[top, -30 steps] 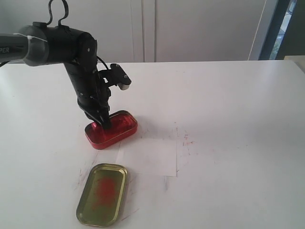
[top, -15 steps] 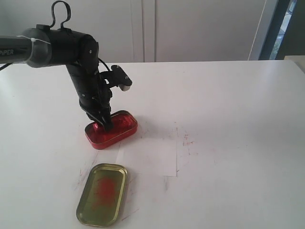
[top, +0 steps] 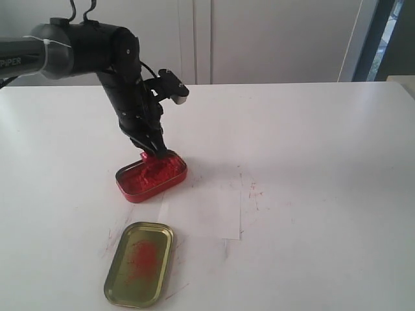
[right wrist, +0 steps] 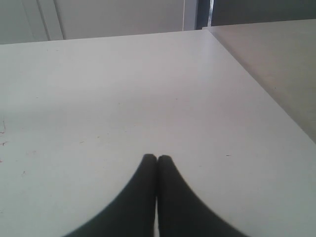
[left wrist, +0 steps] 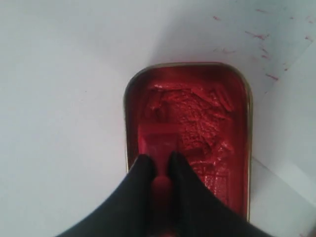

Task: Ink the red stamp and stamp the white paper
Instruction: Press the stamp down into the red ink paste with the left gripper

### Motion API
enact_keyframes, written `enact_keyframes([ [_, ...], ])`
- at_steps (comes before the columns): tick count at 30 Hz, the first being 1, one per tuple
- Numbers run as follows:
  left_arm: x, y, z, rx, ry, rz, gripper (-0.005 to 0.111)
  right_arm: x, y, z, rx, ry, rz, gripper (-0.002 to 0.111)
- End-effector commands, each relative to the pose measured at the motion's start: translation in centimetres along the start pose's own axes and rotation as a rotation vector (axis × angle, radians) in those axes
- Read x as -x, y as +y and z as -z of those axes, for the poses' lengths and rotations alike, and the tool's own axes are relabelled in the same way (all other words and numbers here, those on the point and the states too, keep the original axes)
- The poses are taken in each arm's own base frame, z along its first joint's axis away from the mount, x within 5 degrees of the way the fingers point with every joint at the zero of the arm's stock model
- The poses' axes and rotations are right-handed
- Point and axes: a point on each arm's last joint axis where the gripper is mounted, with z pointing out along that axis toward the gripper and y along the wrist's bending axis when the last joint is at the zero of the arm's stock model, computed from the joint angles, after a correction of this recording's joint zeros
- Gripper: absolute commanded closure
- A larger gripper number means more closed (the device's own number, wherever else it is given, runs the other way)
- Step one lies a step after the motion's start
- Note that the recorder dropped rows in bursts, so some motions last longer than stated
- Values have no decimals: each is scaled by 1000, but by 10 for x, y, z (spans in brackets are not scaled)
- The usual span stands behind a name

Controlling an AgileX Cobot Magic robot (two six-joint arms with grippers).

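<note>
The left gripper (left wrist: 160,165) is clamped on the red stamp (left wrist: 158,144) by its narrow handle, which runs up between the black fingers (left wrist: 143,173). The block base points down at the churned red pad of the oval ink tin (top: 139,192), at the tin's far end; whether it touches the ink is unclear. The stamp's long axis leans with the tilted fingers. The white paper (top: 201,212) lies flat just beside the tin, with the gold lid (top: 138,264) nearer the camera. The right gripper (right wrist: 157,159) has its tips pressed together on nothing, above bare table (right wrist: 148,89).

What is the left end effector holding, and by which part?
Left end effector pinches the red stamp by its narrow handle, base toward the ink tin. Right end effector holds nothing.
</note>
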Motion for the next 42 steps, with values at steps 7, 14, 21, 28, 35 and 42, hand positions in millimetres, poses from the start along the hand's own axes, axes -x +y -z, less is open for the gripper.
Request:
enact_keyframes([
  [7, 8, -13, -20, -51, 38, 22, 107, 0, 0, 0, 5, -13, 0, 108],
  [14, 7, -13, -26, -47, 45, 28, 107, 0, 0, 0, 5, -13, 0, 108],
  [21, 5, -14, -42, -61, 69, 29, 107, 0, 0, 0, 5, -13, 0, 108],
  [28, 3, -14, -53, -63, 83, 26, 107, 0, 0, 0, 5, -13, 0, 108],
  [35, 0, -15, -67, -74, 112, 21, 107, 0, 0, 0, 5, -13, 0, 108],
  [42, -5, -18, -82, -96, 154, 20, 107, 0, 0, 0, 5, -13, 0, 108],
])
